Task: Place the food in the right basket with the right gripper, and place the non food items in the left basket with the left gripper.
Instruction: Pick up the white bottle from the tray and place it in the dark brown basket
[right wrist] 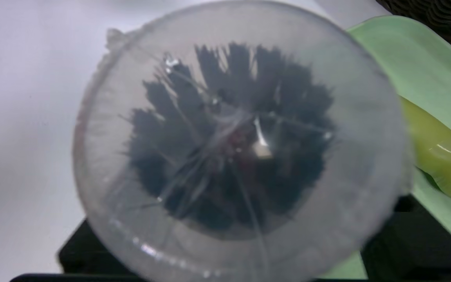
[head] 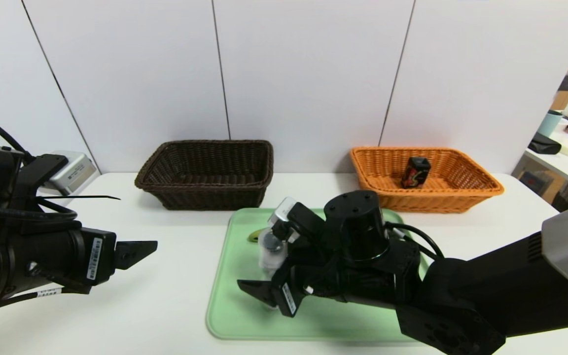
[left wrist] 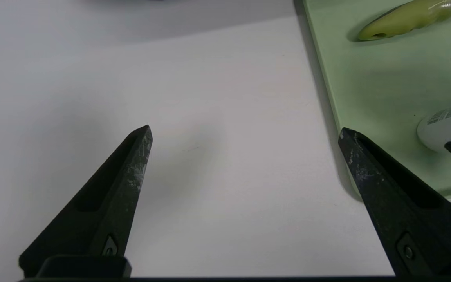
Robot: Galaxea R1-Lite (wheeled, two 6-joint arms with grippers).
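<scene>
1. The right arm reaches in low from the right and bends across the pale green flat plastic tray [head: 244, 315] at the middle of the white counter [head: 165, 305]. Its black pointed right claw [head: 264, 291] sits at the white plastic bottle with a clear cap [head: 270, 252], which stands upright on the tray.
2. The right claw is closing around that bottle but is not yet clamped on it; the arm's own body hides the gap from the head view.
3. The left arm lies nearly level over the counter's left side, its black left claw [head: 136, 252] pointing toward the tray and well short of it.
4. The left wrist view shows the left claw [left wrist: 245, 137] spread wide apart and holding nothing, one finger over bare counter, the other at the tray's edge [left wrist: 327, 98].
5. That same view catches the bottle's white base with a barcode [left wrist: 444, 125] and the yellow-green brush handle [left wrist: 409, 17] lying on the tray, plus two dark tips of the right claw on either side of the bottle.
6. The right wrist view is filled by the clear cap [right wrist: 241, 145] seen end-on, with the green handle [right wrist: 441, 156] just beside it.
7. The small black box with red print [head: 415, 172] stands tilted inside the orange woven wicker basket [head: 476, 185], back right.
8. The dark brown woven wicker basket [head: 205, 192] sits back left with nothing visible in it.
</scene>
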